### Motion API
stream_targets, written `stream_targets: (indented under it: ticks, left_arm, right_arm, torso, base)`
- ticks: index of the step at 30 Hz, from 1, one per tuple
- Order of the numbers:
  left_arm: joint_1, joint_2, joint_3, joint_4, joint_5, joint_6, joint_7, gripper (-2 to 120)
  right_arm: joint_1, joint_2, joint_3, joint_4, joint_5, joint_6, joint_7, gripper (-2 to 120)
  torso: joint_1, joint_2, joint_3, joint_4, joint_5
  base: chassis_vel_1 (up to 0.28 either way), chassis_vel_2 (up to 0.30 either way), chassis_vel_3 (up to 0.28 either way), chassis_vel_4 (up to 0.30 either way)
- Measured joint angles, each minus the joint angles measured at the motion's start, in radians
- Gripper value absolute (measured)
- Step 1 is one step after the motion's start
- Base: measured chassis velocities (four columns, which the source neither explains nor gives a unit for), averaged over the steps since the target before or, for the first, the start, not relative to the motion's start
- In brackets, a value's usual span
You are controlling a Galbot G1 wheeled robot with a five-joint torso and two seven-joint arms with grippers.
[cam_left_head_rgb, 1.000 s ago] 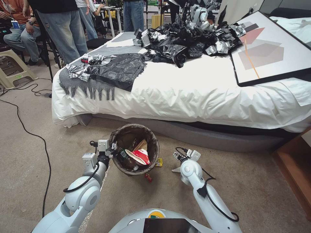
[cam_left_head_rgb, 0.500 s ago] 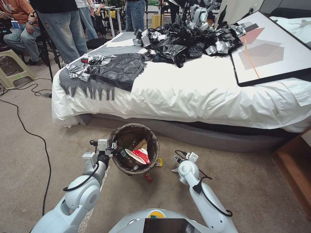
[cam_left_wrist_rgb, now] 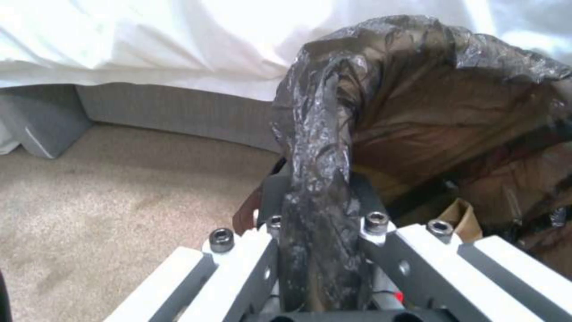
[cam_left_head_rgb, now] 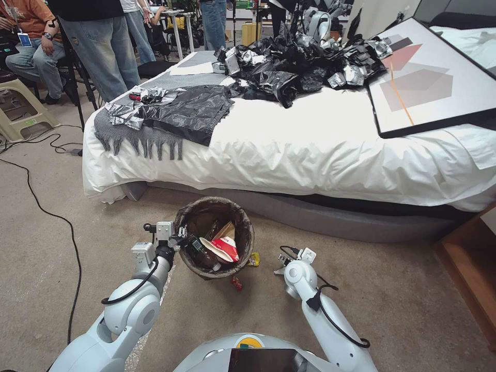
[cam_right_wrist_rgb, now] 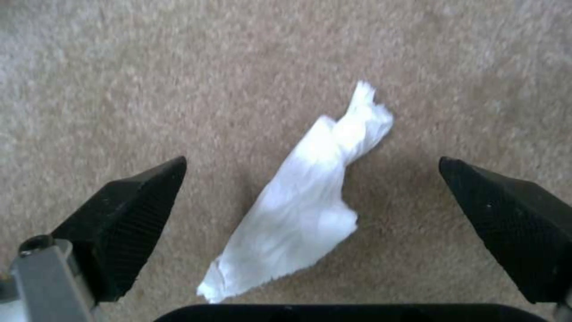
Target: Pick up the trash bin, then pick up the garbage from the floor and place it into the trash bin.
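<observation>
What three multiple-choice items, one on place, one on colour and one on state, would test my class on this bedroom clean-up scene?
1. Where does the white tissue lie?
A. on the carpet
B. on the bed
C. in the bin

2. What colour is the bag lining the bin?
A. bright blue
B. dark brown-black
C. yellow

3. How is the left tool set?
A. wide open above the bed
B. flat on the carpet
C. shut on the bin's rim

Answers: 1 A, the tissue rests on carpet between the open right tool's tips. 2 B, the folded liner is dark. 3 C, its fingers clamp the lined rim.
</observation>
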Motion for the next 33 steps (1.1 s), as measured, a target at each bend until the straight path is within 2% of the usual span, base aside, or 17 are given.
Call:
stream_targets:
  ticks: [14,20,23,33]
  left_arm:
    - [0.003,0.002,-0.003,-0.008,-0.001,0.0,-0.001,5]
    - [0.006,0.002,-0.005,-0.01,0.0,0.0,-0.001,5]
    - [0.004,0.001,-0.005,-0.01,0.0,0.0,-0.001,5]
    - [0.002,0.001,-0.004,-0.009,0.0,-0.001,-0.001,5]
  right_arm:
    - [-0.016,0.016,-0.031,-0.014,0.015,-0.03,0.014,97]
    - [-0.032,0.025,-0.043,-0.018,0.025,-0.038,0.02,78]
    - [-0.035,0.03,-0.047,-0.018,0.023,-0.039,0.021,75]
    - [-0.006,0.034,-0.06,-0.028,0.004,-0.031,0.021,73]
  torso:
    - [0.0,0.0,0.0,0.0001,-0.0001]
    - [0.0,0.0,0.0,0.0,0.0]
    - [0.0,0.0,0.0,0.0,0.0]
    - [0.0,0.0,0.0,0.0,0.0]
  base:
    - [0.0,0.0,0.0,0.0]
    - [0.0,0.0,0.0,0.0]
    - [0.0,0.0,0.0,0.0]
    - [0.0,0.0,0.0,0.0]
